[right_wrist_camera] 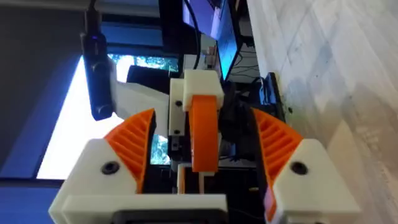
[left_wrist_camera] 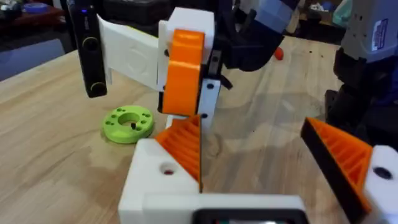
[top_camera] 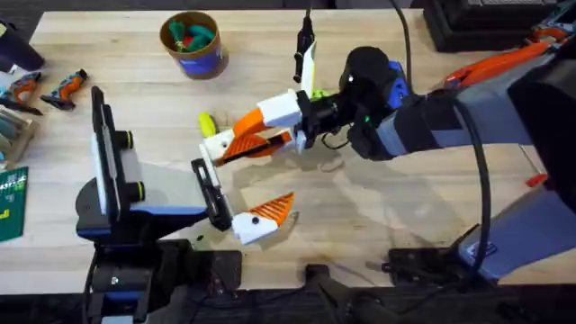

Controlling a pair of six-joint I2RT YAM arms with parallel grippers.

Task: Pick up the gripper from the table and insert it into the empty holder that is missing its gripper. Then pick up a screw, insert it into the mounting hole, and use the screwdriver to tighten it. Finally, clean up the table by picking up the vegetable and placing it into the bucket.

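Each wrist view shows the other arm's gripper (left_wrist_camera: 183,71) (right_wrist_camera: 205,130), with its orange finger and its wrist camera. My right gripper (top_camera: 288,121) (right_wrist_camera: 204,115) reaches in from the right, open, its orange pads (right_wrist_camera: 134,143) standing either side of my left gripper's finger with gaps. My left gripper (top_camera: 279,175) (left_wrist_camera: 249,124) is wide open. The yellow-green vegetable (top_camera: 207,121) lies on the table left of them. The bucket (top_camera: 202,63) stands at the back. The screwdriver is partly in view at the right; the screw is out of view.
A lime-green disc (top_camera: 317,93) (left_wrist_camera: 129,123) lies by my right gripper. Orange-handled tools (top_camera: 63,87) and a green packet (top_camera: 9,202) sit at the left edge. A dark box (top_camera: 486,22) and an orange-black tool (top_camera: 504,63) occupy the back right.
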